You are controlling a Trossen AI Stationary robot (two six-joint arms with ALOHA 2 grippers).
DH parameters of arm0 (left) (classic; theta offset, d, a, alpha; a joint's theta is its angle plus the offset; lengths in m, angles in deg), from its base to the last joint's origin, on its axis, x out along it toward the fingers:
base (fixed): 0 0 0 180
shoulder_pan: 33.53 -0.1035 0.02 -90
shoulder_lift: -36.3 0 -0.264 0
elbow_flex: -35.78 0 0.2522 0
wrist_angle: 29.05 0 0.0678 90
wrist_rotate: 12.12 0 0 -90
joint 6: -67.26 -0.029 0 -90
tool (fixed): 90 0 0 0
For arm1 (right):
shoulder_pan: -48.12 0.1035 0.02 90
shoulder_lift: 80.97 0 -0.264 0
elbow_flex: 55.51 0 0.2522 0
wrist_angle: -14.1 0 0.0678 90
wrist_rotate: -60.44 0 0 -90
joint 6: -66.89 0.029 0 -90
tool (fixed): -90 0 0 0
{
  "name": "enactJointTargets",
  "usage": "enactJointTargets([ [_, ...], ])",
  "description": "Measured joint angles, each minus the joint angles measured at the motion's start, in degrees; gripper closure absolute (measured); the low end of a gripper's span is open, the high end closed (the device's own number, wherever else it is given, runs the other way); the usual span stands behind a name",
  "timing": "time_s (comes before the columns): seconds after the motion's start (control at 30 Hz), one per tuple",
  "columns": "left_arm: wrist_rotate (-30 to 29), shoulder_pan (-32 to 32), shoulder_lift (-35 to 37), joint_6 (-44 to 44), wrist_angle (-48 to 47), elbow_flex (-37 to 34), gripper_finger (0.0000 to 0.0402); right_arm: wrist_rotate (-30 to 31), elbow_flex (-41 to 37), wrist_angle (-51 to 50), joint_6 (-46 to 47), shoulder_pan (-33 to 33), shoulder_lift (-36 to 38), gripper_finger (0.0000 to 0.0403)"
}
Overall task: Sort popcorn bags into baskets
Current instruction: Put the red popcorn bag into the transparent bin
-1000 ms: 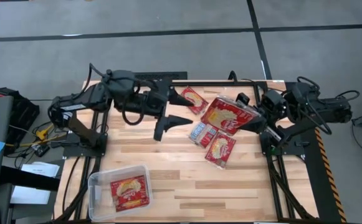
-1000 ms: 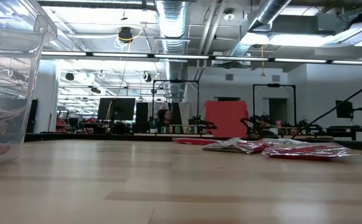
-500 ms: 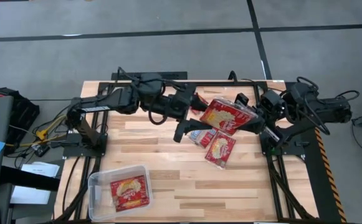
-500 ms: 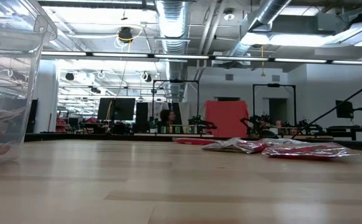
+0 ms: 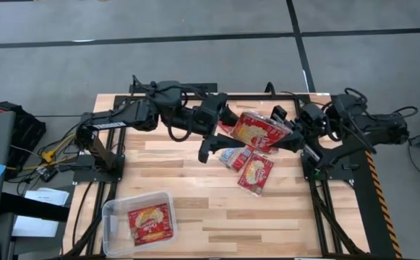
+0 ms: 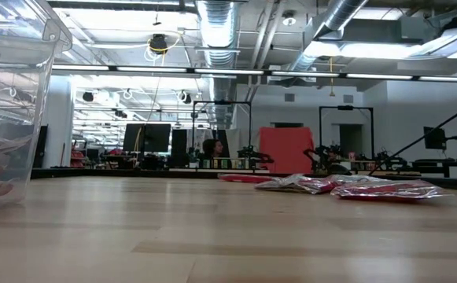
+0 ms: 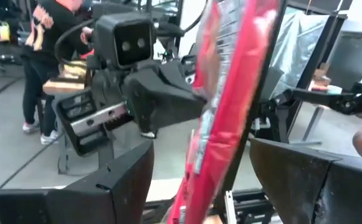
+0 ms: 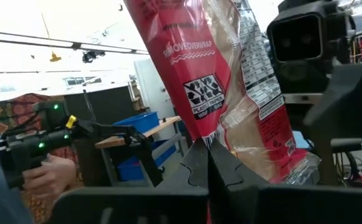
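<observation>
Progress: early. One popcorn bag [image 5: 150,221] is seen in the clear basket [image 5: 111,211] at the near-left of the surface [image 5: 217,217]; at least three more lie mid-surface, e.g. [image 5: 256,173]. One bag [image 5: 259,130] is held raised, clamped in the right tool [image 8: 204,148], whose fingers are closed on its edge. The left tool [image 5: 215,128] is open wide, its fingers straddling that same bag; contact cannot be told. A handover is judged to be in hand.
</observation>
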Motion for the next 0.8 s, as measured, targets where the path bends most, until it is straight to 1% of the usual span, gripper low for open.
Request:
enactJointTargets([
  [0.17, 0.92, -0.11, 0.14, 0.4, 0.38, 0.01, 0.0149, -0.3, 0.0, -0.13, -0.03, -0.33, -0.33, 0.0385],
  [0.37, 2.13, -0.39, -0.64, 0.7, -0.01, 0.03, 0.0149, -0.38, 0.0, -2.13, -0.09, -0.31, -1.4, 0.0392],
  [0.47, 3.45, -0.83, -0.99, 0.7, -0.28, 0.09, 0.0166, -0.36, 0.0, -2.18, -0.09, -0.33, -1.81, 0.0392],
  [0.53, 3.86, -1.13, -1.33, 0.96, -0.13, 0.08, 0.0192, -0.35, 0.0, -2.36, -0.09, -0.33, -1.74, 0.0388],
  [0.6, 4.31, -1.47, -1.45, 1.16, -0.31, 0.03, 0.0228, -0.28, 0.0, -2.7, -0.09, -0.57, -1.73, 0.0384],
  [0.8, 4.47, -2.28, -1.36, 0.66, -0.32, 0.03, 0.0364, -0.24, 0.0, -3.03, -0.04, -2.14, -1.66, 0.0379],
])
